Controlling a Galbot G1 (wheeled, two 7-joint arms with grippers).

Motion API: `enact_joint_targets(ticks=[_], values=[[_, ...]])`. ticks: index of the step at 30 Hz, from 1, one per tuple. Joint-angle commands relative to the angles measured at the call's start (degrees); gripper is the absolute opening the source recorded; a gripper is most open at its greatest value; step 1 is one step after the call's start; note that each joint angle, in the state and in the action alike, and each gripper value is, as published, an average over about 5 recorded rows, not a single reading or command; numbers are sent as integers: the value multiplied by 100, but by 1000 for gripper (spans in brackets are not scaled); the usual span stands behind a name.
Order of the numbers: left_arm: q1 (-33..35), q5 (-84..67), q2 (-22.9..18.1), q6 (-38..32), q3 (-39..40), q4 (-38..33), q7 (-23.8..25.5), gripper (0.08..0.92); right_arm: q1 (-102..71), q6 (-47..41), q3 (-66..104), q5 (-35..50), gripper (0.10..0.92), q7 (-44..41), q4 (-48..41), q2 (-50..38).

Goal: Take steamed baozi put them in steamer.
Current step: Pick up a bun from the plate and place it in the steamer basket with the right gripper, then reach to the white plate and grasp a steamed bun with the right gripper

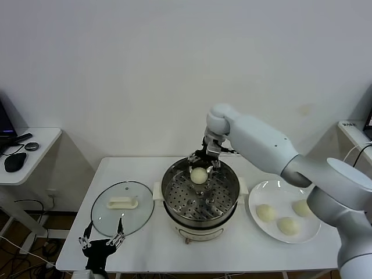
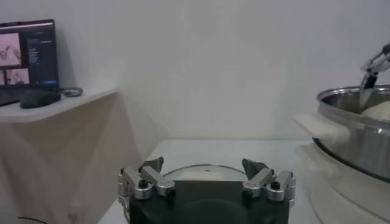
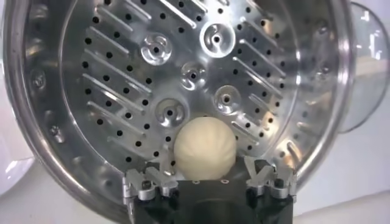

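I see my right gripper (image 1: 202, 164) at frame centre over the steamer (image 1: 199, 197), fingers spread around 1 baozi (image 1: 199, 175) above the perforated tray. 3 more baozi (image 1: 283, 217) sit on the plate (image 1: 314, 229) at right. My left gripper (image 1: 102, 240) hangs spread at lower left, beside the glass lid (image 1: 122, 208) on the worktop (image 1: 136, 165).

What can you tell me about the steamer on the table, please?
The steamer is a round, shiny steel pot on a white base with side handles, standing upright mid-table between the glass lid and the plate. Its lid is off. Inside sits a perforated metal tray with raised dimples. One baozi is over the tray's far side, between the fingers of the right pincer; whether it touches the tray is unclear.
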Motion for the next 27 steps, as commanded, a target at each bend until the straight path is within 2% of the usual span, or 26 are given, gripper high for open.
enact_joint_targets(ticks=[1, 8, 12, 15, 20, 27], values=[[-17, -22, 9, 8, 7, 54, 12, 823, 636, -1094, 254, 1590, 822, -277, 380, -751], [-139, -73, 56, 22, 67, 222, 18, 823, 1083, -3480, 442, 2768, 823, 50, 317, -1728], [-176, -129, 97, 42, 74, 213, 35, 823, 1076, -4935, 434, 2687, 823, 64, 785, -2309], [-188, -227, 126, 42, 69, 205, 37, 823, 970, -5713, 133, 2544, 823, -18, 1132, -2755], [-203, -305, 144, 44, 53, 226, 28, 823, 450, -6400, -364, 2633, 823, 57, 1744, -3548], [-151, -298, 140, 43, 44, 186, 62, 823, -692, -6404, -138, 2030, 823, 71, 2175, -4051]])
